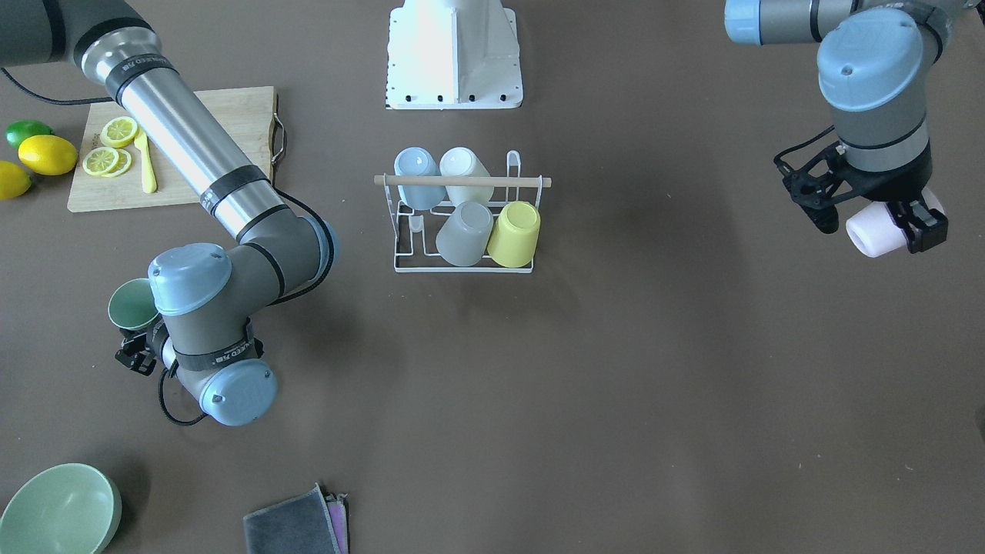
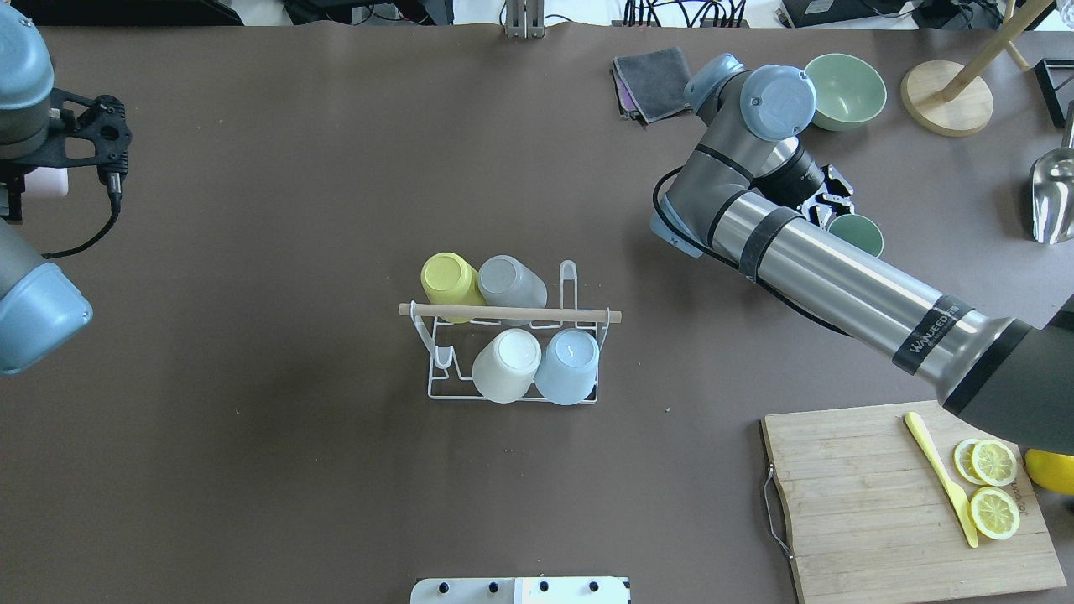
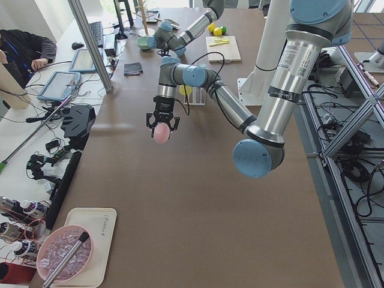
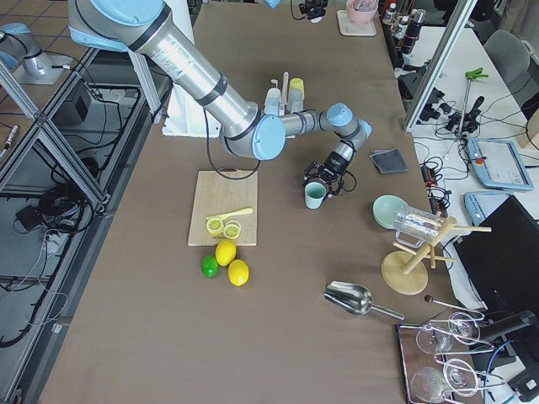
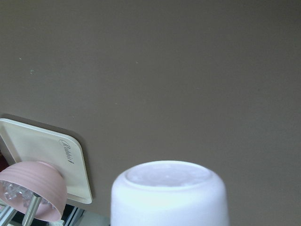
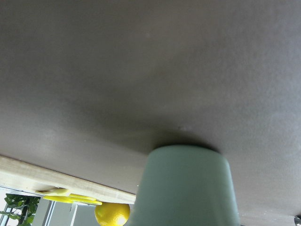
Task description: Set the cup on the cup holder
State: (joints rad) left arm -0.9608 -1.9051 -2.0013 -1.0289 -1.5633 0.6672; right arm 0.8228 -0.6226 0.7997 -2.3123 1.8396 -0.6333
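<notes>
The white wire cup holder [image 1: 400, 254] with its wooden rod [image 1: 462, 181] stands mid-table, also in the overhead view [image 2: 436, 390]. Several cups sit upside down on it: blue [image 1: 415, 175], white [image 1: 464, 173], grey [image 1: 464, 233], yellow [image 1: 514, 233]. My left gripper [image 1: 904, 223] is shut on a pale pink cup [image 1: 873, 232], held on its side above the table, far from the holder; the cup shows at the bottom of the left wrist view [image 5: 169, 193]. My right gripper [image 2: 826, 208] is open at the rim of a green cup [image 2: 857, 234] standing upright on the table [image 6: 188, 188].
A wooden cutting board [image 1: 231, 115] carries lemon slices [image 1: 108, 150] and a yellow knife [image 1: 145, 165]; lemons [image 1: 46, 154] and a lime [image 1: 27, 132] lie beside it. A green bowl [image 1: 58, 512], a grey cloth [image 1: 296, 523] and the robot base [image 1: 454, 54] are on the table.
</notes>
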